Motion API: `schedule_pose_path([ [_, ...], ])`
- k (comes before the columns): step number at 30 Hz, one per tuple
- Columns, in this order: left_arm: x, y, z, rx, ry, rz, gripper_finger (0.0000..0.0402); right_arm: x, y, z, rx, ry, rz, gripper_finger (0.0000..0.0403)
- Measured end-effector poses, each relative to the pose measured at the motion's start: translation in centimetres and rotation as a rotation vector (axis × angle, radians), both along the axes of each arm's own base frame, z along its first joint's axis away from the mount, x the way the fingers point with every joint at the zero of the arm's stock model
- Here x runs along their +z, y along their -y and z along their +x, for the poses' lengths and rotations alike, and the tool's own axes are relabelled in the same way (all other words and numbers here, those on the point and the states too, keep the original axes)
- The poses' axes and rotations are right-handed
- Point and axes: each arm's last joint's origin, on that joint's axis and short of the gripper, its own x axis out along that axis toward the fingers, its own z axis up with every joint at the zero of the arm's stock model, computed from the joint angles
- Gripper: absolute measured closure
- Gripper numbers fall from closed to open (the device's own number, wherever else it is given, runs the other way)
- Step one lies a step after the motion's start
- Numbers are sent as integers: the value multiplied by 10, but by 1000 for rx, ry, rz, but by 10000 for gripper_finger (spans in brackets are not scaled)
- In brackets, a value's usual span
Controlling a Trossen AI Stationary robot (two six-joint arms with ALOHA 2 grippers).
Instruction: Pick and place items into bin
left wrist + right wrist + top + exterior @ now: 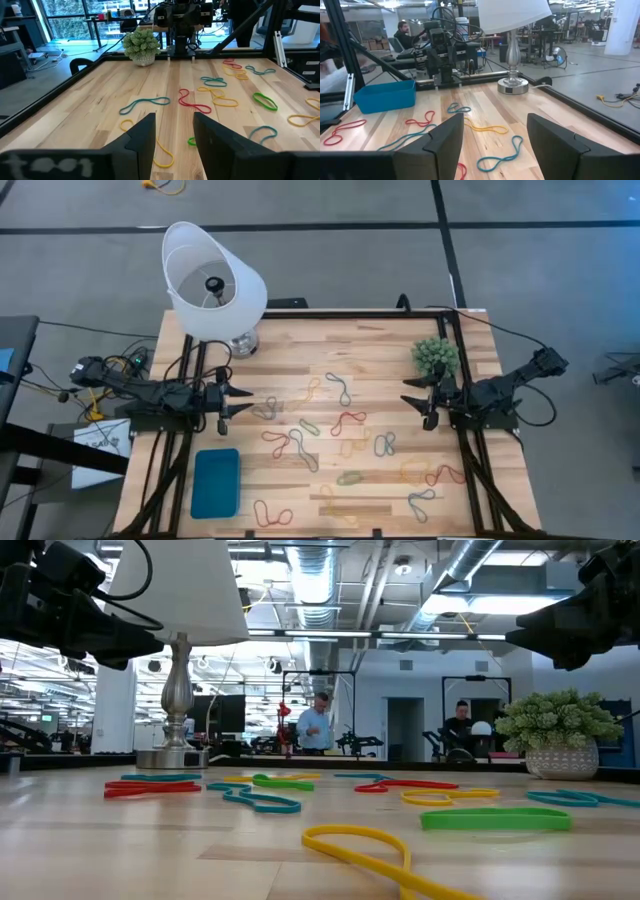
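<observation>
The teal bin (pixel 215 482) sits at the table's (pixel 380 340) near left corner, just beside the left arm. The left claw (pixel 240 404) is partly open and holds nothing; it hangs above the left edge. The closest band (pixel 266 409) is seen right in front of its tips, and it seems to lie across the reach. More bands (pixel 345 448) are spread over the middle. At the right edge, the right claw (pixel 412 403) is about half open, with nothing held. The bin is far from it.
</observation>
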Motion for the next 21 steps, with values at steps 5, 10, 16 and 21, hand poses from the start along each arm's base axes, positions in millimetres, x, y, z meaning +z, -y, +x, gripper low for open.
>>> schedule_pose_path([
  [5,0,0,0,-1,-1,1,278,0,0,0,0,-1,0,188],
  [10,0,0,0,-1,0,2,278,0,0,0,0,-1,0,188],
  [16,0,0,0,0,1,-5,278,0,0,0,0,0,0,188],
  [21,0,0,0,-1,0,1,278,0,0,0,0,-1,0,188],
])
